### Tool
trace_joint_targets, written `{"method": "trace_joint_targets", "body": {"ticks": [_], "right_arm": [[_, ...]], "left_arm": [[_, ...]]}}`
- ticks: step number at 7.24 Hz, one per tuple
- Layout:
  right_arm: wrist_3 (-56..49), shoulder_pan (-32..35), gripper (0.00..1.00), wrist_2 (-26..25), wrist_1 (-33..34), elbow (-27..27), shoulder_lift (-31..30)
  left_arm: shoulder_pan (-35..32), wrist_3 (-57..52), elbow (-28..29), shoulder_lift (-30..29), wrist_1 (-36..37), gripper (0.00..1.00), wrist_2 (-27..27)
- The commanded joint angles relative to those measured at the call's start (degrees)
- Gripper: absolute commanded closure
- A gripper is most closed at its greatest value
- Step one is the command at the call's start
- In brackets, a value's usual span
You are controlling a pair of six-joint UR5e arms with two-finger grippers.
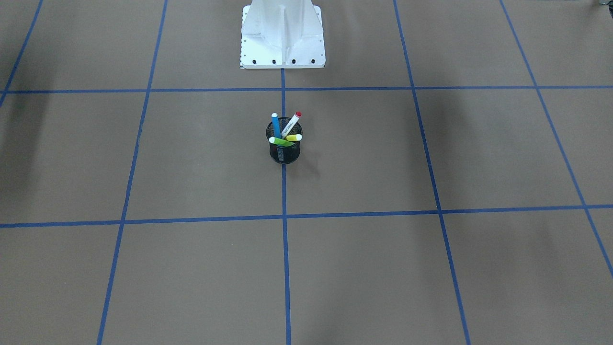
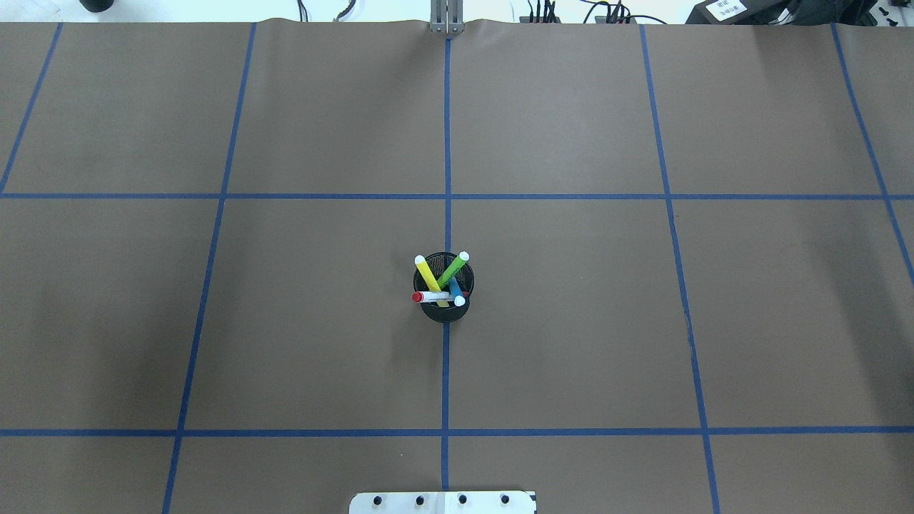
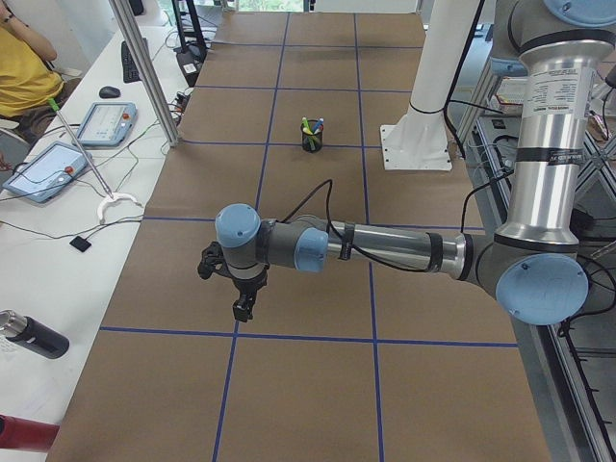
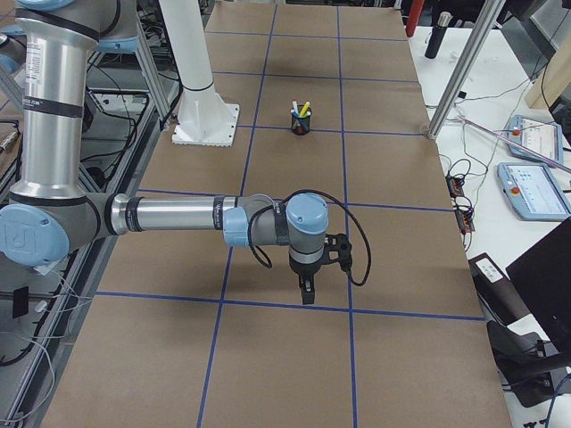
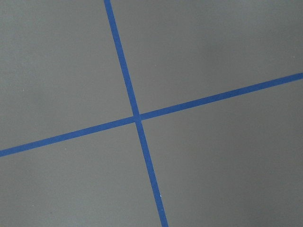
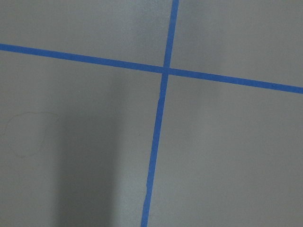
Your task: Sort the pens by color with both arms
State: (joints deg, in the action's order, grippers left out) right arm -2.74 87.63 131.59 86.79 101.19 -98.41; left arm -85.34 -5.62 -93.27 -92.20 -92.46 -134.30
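We see a black wire-mesh cup [image 1: 284, 151] standing upright on the brown paper-covered table [image 1: 143, 158], right on the middle blue tape line [image 1: 285, 191]. All four pens stand inside this cup, leaning outward and crossing one another. They are a slim blue marker with a clear cap [image 1: 276, 125], a white-barrelled marker with a red cap [image 1: 291, 125], a lime green highlighter [image 1: 281, 142] and a yellow highlighter [image 1: 294, 138]. The white barrel carries a line of dark print, too small for us to read. A white pedestal base [image 1: 282, 36] is bolted down near the cup, on the robot's side of it.

The left arm [image 3: 385, 252], grey and silver with light-blue joint caps, reaches out low over the table, well apart from the cup toward the robot's left end. Its black left gripper [image 3: 243, 306] points down over the paper, and we cannot tell how far its fingers are spread. A printed label [image 3: 551, 91] wraps this arm's upright silver tube, but we cannot read the text.

The right arm [image 4: 178, 216] stretches out well apart from the cup on the opposite side. Its black right gripper [image 4: 306, 291] hangs over a tape line, and again we cannot tell its spread. Each wrist camera looks down on a crossing of blue tape lines.
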Motion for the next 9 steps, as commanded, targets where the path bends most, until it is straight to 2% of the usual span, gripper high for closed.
{"method": "trace_joint_targets", "body": {"ticks": [1,4,6,7,9], "right_arm": [[0.10,0.00,0.00,-0.37,-1.71,-0.55,-0.02],[0.54,0.00,0.00,-0.11,-1.62,0.06,4.08],[0.54,0.00,0.01,0.42,-1.62,0.06,8.75],[0.63,-0.17,0.01,0.68,-1.71,-0.03,8.85],[0.81,-3.32,0.01,0.86,-1.71,0.84,11.91]], "left_arm": [[0.09,0.00,-0.06,-0.09,-0.17,0.00,-0.09],[0.00,0.00,-2.79,-0.26,-0.17,0.00,0.00],[0.17,0.00,-2.88,-3.94,-0.26,0.00,-0.09],[0.17,0.00,-2.88,-4.13,-0.26,0.00,-0.18],[0.26,-0.09,-3.93,-4.22,-1.49,0.00,-0.35]]}}
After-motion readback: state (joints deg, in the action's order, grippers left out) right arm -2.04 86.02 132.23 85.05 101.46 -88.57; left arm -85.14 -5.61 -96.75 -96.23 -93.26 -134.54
